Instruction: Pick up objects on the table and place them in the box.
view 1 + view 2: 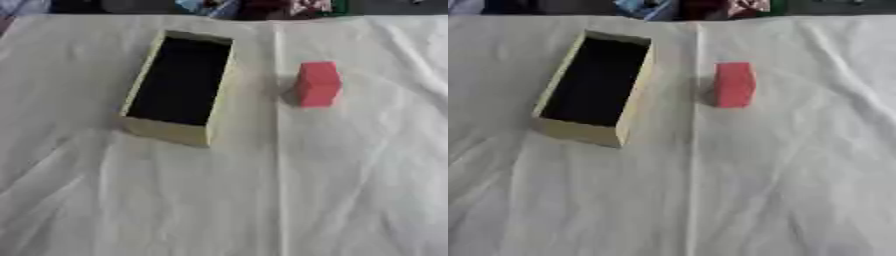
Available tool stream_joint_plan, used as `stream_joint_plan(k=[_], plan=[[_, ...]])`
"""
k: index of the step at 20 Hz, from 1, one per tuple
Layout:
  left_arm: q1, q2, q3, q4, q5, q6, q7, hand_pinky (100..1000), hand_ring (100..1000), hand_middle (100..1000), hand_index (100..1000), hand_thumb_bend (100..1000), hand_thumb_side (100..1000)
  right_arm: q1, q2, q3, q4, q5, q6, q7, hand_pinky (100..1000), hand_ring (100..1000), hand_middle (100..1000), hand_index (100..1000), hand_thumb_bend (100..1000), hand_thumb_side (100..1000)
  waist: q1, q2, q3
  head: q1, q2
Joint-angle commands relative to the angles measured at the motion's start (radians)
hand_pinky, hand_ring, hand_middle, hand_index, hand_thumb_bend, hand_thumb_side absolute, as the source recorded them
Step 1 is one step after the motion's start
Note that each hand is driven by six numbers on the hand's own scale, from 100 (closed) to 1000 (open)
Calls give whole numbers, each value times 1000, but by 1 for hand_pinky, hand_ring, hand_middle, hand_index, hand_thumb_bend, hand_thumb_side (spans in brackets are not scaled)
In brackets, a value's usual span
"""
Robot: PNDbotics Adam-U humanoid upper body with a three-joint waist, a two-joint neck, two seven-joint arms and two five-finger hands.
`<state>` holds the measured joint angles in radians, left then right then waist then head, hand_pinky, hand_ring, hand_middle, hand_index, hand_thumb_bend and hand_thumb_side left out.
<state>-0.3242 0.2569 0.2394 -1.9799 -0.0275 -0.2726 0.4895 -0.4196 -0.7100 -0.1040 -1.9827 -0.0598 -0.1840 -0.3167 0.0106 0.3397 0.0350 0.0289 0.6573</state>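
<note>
A red block [317,84] stands upright on the white cloth, right of centre. To its left lies an open, pale yellow box [164,131] with a dark inside, its long side running away from me and tilted slightly. Nothing shows inside the box. The block and the box are apart, with a strip of cloth between them. Neither of my hands appears in either view.
A wrinkled white cloth [262,200] covers the table, with a fold line running down past the block. Beyond the far edge lie some dark and coloured things [219,6].
</note>
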Motion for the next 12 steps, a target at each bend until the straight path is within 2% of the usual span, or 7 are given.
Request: stream_joint_plan(k=[1, 7, 10, 12], plan=[[-7, 31, 4, -20, -3, 0, -2, 573, 539, 522, 670, 168, 100, -43, -94, 15, 2, 35, 34, 31, 813, 762, 824, 868, 100, 477, -14, -23, 3, 3, 10], [-5, 39, -3, -20, -1, 2, -9, 573, 539, 522, 669, 168, 100, -169, -234, 117, 108, 120, 116, 116, 816, 789, 841, 876, 100, 484, -27, -30, 15, -5, 15], [-6, 41, -9, -20, 1, 3, -15, 573, 539, 522, 669, 167, 100, -241, -306, 187, 175, 164, 129, 160, 819, 810, 854, 885, 100, 469, -33, -33, 23, -15, 14], [-8, 43, -12, -20, 3, 3, -18, 573, 539, 522, 669, 167, 100, -286, -354, 235, 223, 194, 123, 190, 820, 821, 863, 890, 100, 496, -37, -34, 30, -24, 11]])
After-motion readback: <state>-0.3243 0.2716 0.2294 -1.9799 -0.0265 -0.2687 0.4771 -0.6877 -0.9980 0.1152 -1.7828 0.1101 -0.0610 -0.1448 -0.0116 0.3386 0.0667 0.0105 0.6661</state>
